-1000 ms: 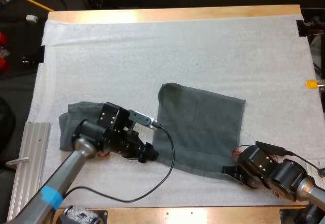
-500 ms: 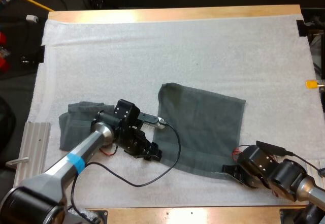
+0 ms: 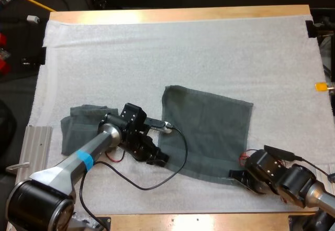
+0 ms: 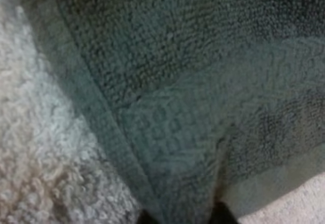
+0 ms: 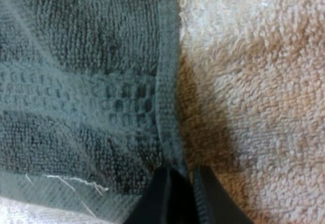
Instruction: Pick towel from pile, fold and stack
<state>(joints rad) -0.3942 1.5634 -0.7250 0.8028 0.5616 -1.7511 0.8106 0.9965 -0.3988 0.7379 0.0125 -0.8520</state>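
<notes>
A dark grey-green towel [image 3: 209, 131] lies spread flat on the white mat, right of centre. My left gripper [image 3: 159, 159] is at its near left corner. In the left wrist view the left gripper [image 4: 180, 218] has its dark tips still apart over the towel's corner [image 4: 167, 132], closing. My right gripper [image 3: 234, 176] is at the near right corner. The right wrist view shows that gripper [image 5: 180, 193] with black fingers [image 5: 157, 198] closed on the towel's side hem [image 5: 167, 82]. A second towel [image 3: 78, 126] lies folded at the left, behind my left arm.
A ribbed metal rail [image 3: 29, 157] lies off the mat's near left edge. The wooden table edge [image 3: 209, 221] runs close in front of both grippers. Bare mat [image 3: 183, 53] stretches beyond the towel to the far side.
My left arm has swung right and its gripper has reached the spread towel's near left corner, nudging that edge. The right arm has stayed put.
</notes>
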